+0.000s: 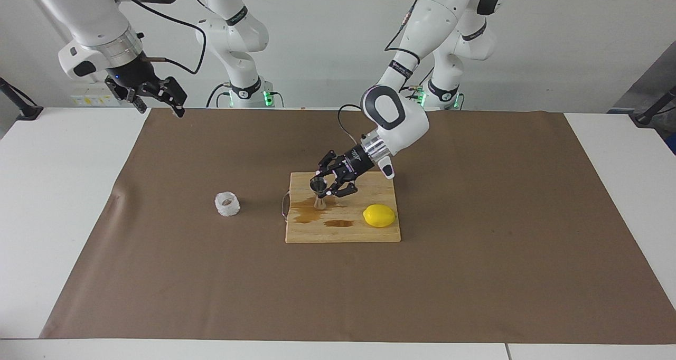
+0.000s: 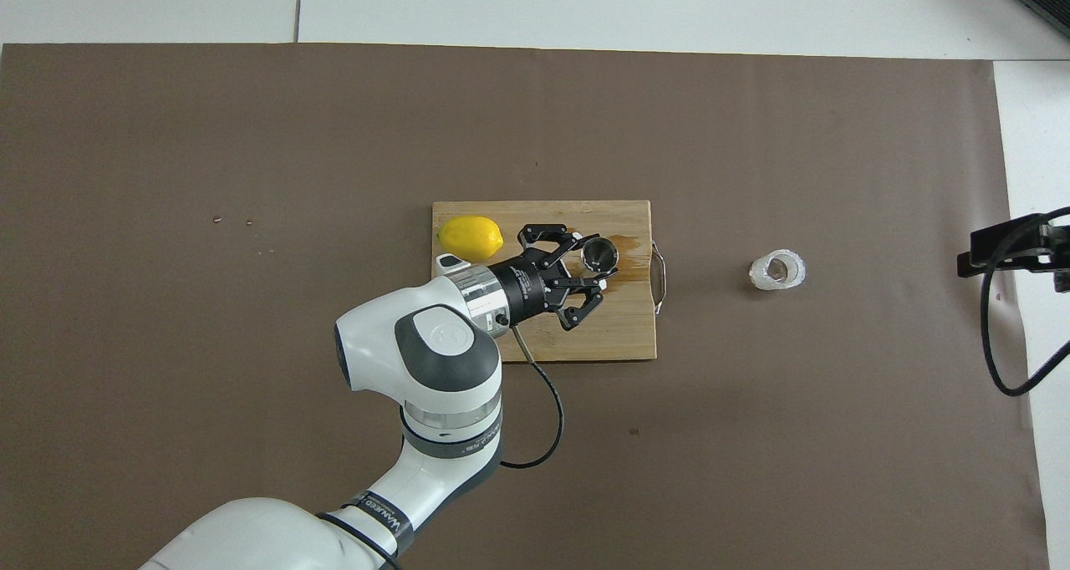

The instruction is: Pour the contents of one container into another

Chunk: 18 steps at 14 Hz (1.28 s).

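The left arm comes in from its base, bends at a raised elbow and slopes its forearm down toward the wooden cutting board (image 1: 369, 233) (image 2: 543, 340) in the middle of the brown mat (image 1: 475, 244) (image 2: 251, 177) that covers the desk (image 1: 53, 191) (image 2: 585, 2). Its wrist is angled low, pointing toward the right arm's end of the desk. The left gripper (image 1: 327, 187) (image 2: 595, 272) has its jaws drawn in tight on the steel jigger (image 1: 318, 191) (image 2: 599, 256), gripping it at the side; the jigger stands upright on the board, its dark mouth up, at the edge of a brown wet stain (image 1: 306, 215) (image 2: 631, 246). A lemon (image 1: 379, 215) (image 2: 471, 237) lies on the same board, toward the left arm's end. The crinkled clear cup (image 1: 227, 204) (image 2: 777, 270) sits on the mat off the board, toward the right arm's end, well apart from the jigger. The right arm waits, raised, with the right gripper (image 1: 158, 98) over the middle of the mat's side edge, jaws spread wide and holding nothing
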{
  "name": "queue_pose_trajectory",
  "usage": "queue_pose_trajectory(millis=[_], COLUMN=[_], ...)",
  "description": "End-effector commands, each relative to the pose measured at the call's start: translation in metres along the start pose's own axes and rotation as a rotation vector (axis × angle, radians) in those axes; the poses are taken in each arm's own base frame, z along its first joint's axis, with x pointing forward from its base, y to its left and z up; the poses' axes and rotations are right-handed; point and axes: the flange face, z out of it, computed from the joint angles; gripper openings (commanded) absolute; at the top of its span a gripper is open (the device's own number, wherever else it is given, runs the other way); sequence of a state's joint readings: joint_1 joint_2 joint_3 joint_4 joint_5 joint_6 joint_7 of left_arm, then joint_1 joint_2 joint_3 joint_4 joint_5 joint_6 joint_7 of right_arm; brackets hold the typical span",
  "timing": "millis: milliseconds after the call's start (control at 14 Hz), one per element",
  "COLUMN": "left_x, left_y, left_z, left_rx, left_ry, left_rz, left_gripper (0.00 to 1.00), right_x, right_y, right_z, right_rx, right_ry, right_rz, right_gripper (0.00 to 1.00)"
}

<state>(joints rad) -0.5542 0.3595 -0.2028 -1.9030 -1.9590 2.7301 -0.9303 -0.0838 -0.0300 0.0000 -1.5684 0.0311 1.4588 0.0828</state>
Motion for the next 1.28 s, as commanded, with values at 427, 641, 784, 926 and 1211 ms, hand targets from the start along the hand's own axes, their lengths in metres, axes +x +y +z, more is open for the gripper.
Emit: queue_pose_trajectory(millis=[427,641,784,926,1211], left_x=[-0.0006,0.0002,0.0015,0.0015,0.0024], left_y=[-0.0036,-0.0044,-0.0046,-0.0044,-0.0027], left_z=[0.0055,0.0056,0.0050,0.0049,0.0040], left_rx=[-0.022,-0.022,-0.029,-0.030,-0.031], left_ry=[0.009,0.013,0.021,0.022,0.025], left_rz=[0.016,0.016,0.016,0.022,0.026], left_gripper=[0.10,0.16,0.43,0.45,0.59], right_x=[-0.0010,-0.0015,-0.0012,-0.0008,-0.0007], right_y=[0.0037,0.0037,0.0046,0.0029,0.0038], right_z=[-0.0014,-0.0021,-0.0002,0.0004,0.0018], right_rx=[-0.008,-0.008,-0.008,-0.008,-0.008], right_ry=[-0.004,-0.002,-0.005,0.001,-0.002], right_rz=[-0.002,-0.002,0.000,-0.003,-0.003], right_gripper=[1.00,1.00,1.00,1.00,1.00])
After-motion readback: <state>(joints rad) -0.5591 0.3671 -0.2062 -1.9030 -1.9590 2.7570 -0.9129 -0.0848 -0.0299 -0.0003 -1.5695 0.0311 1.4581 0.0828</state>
